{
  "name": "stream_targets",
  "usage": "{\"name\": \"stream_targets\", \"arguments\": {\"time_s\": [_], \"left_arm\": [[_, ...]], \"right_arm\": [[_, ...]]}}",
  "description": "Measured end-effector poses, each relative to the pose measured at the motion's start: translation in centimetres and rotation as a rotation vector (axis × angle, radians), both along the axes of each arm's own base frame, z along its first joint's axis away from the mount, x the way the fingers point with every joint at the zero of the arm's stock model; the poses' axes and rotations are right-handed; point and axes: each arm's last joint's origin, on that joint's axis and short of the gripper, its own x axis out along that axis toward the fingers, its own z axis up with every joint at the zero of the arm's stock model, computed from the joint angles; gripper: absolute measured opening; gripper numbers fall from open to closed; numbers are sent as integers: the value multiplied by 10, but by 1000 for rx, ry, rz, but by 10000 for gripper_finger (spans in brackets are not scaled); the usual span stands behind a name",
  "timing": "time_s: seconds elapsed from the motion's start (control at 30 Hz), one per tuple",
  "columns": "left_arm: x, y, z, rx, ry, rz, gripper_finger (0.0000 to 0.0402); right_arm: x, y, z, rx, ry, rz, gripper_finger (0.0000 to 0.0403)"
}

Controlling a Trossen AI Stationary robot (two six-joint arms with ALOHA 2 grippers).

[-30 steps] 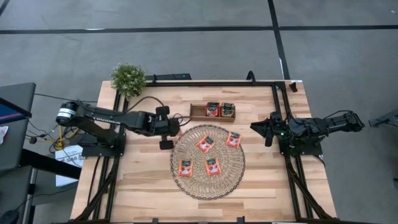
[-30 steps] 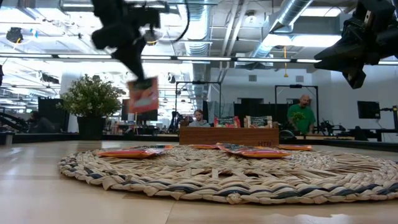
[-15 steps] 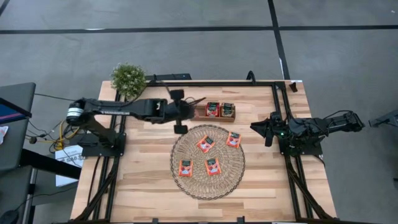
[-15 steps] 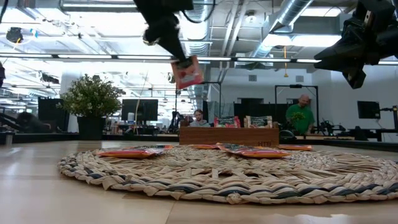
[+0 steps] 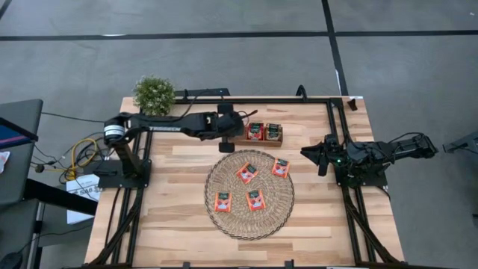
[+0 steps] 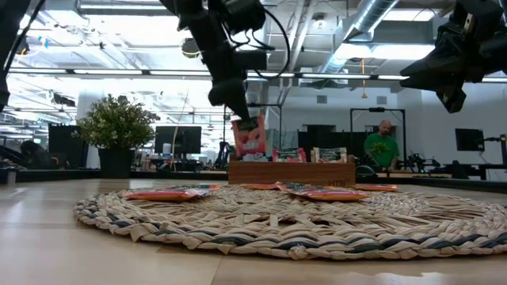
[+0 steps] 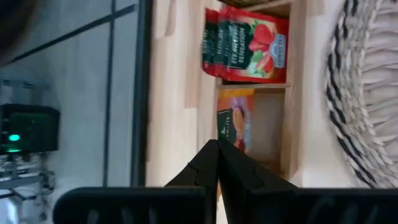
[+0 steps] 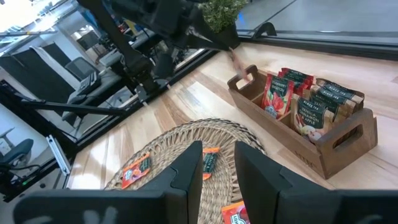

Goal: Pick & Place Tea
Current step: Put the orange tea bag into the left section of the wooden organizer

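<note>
One sachet point(image 6: 249, 138) clamped in left gripper point(image 6: 240, 117) over tray point(image 5: 237, 135); right gripper point(image 5: 312, 153) part-open (idle, empty).

High cam straight down; low cam at tabletop level; 2 wrist cams close-in. All 4 share the wooden tray point(image 5: 255, 134).

An open-plan robotics lab: exposed silver ceiling ducts point(image 6: 372, 20), fluorescent strip lights point(image 6: 103, 73), dark monitors point(image 6: 178, 139), and seated people point(image 6: 253, 150) behind.
</note>
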Motion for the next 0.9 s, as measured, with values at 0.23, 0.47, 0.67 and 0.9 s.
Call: {"name": "stream_targets", "arguments": {"time_s": [0.23, 0.47, 0.67, 0.9], "left_arm": [[5, 8, -7, -30, -21, -9, 0], [4, 19, -7, -44, -44, 6, 0], [2, 25, -6, -56, -56, 16, 0], [2, 26, -7, -65, -55, 6, 0]], "right_arm": [[0, 0, 0, 0, -1, 0, 85], [0, 0, 0, 0, -1, 0, 85], [0, 0, 0, 0, 0, 0, 85], [0, 0, 0, 0, 0, 0, 85]]}}
